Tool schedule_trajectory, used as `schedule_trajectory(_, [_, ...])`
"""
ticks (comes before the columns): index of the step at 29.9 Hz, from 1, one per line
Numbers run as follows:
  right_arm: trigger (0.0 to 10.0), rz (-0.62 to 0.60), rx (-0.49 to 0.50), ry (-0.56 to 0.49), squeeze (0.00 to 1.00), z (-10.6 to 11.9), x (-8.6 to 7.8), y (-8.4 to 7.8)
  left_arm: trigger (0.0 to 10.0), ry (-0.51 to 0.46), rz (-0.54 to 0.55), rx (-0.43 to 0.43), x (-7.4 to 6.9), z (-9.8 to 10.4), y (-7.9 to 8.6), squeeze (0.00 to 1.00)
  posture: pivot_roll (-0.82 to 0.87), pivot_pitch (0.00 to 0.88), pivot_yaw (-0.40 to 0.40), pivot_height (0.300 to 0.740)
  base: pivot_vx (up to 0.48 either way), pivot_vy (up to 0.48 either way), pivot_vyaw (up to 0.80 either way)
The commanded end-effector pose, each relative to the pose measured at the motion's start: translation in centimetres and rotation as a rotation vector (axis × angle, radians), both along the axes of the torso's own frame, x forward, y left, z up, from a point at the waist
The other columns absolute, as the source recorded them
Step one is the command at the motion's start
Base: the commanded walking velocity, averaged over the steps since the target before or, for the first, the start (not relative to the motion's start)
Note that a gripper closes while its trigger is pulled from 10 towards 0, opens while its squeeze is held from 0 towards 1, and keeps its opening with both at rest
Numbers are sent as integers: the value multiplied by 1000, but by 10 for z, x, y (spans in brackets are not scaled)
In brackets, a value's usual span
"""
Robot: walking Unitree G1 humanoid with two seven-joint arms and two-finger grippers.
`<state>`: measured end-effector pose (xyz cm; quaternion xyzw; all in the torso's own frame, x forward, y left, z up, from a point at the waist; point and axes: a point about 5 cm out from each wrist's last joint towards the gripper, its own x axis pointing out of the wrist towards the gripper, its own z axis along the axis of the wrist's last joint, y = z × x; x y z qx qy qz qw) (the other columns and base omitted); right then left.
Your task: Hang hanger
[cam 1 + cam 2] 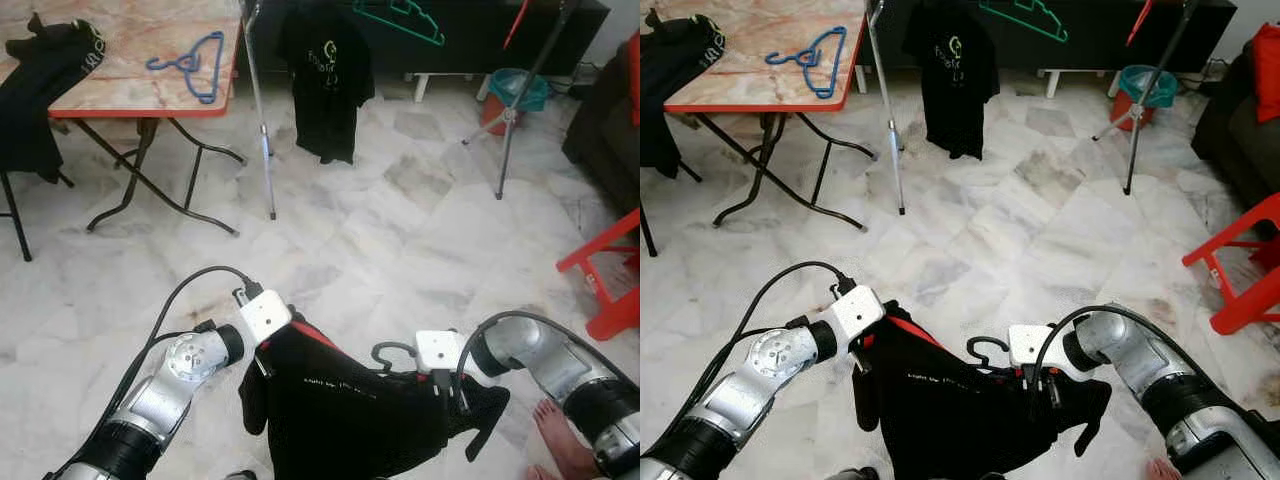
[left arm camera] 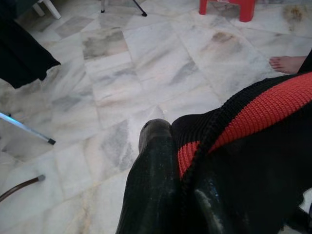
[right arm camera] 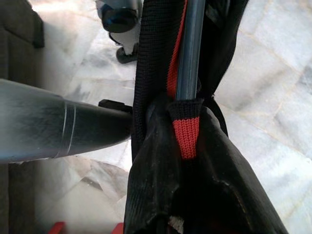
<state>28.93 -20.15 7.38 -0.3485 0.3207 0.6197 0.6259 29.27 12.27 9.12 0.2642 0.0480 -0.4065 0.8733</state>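
Marble floor (image 1: 400, 230), with a clothes rack (image 1: 262, 110) standing well ahead of both tools and already carrying a hung black T-shirt (image 1: 325, 70) and a green hanger (image 1: 400, 18); beyond the left tool, a tabletop (image 1: 130, 60) bears a blue hanger (image 1: 190, 62). Between the two tools hangs a black garment with red trim (image 1: 340, 410), only partly on the hanger to be hung, whose dark hook (image 1: 390, 352) rises just beside the right tool (image 1: 440, 385). The left tool (image 1: 262, 345) is clamped on the garment's collar edge; the right tool is closed on the garment's ribbed edge and the hanger bar. A bare foot (image 1: 560, 430) stands near the right tool. Risk: the grips may let the hanger slip free or tilt during the approach, so that the hook misses the rail.
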Motion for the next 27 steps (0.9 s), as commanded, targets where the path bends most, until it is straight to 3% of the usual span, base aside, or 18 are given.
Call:
schedule_trajectory(1, [0,20,-28,32,0,-2,-5,-8,10000,-1,16,-8,3,2,5,0,26,117,-45,740,0,0,0])
schedule_trajectory(7, [0,10,3,-11,0,3,3,0,10000,121,-108,-31,-12,-3,-3,0,31,119,-47,740,0,0,0])
schedule_trajectory(13, [0,14,79,-79,0,13,15,18,10000,206,-145,-21,-15,-5,-4,0,36,124,-48,740,0,0,0])
schedule_trajectory(16, [0,23,152,-96,0,19,19,30,10000,198,-106,44,-11,-13,0,0,33,127,-46,740,0,0,0])
schedule_trajectory(21, [0,101,155,-25,0,16,11,36,10000,157,-25,-20,1,-6,-6,0,42,132,-46,740,0,0,0])
schedule_trajectory(27, [0,140,146,15,0,10,4,38,10000,170,-48,-72,2,-2,-14,0,39,132,-47,740,0,0,0])
